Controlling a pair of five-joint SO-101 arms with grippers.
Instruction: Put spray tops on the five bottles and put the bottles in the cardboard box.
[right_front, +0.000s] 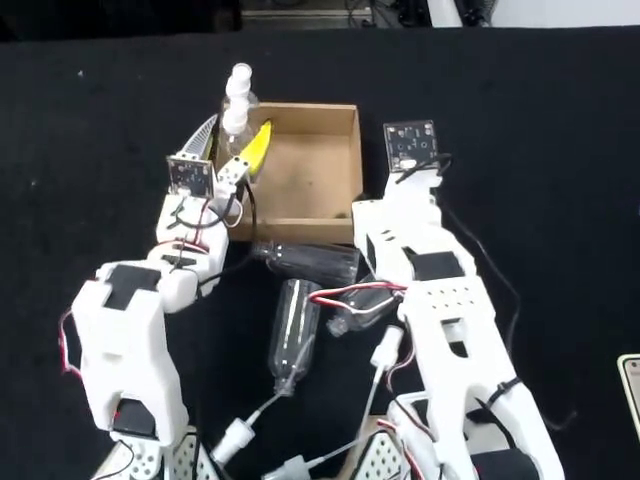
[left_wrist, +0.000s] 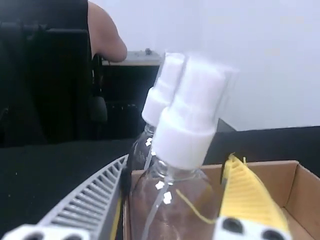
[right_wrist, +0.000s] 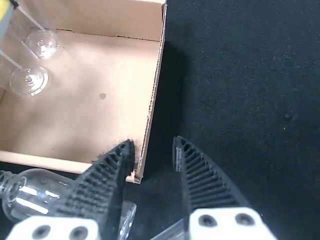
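— High view: where's the cardboard box (right_front: 310, 175)?
— Centre-back. My left gripper (right_front: 238, 125) is open around a capped bottle (left_wrist: 167, 195) upright in its far corner, beside a second capped bottle (right_front: 240, 80), likely to save room.
— And the right gripper (right_wrist: 152, 145)?
— Parted, holding nothing, hovering beside the box's right wall.
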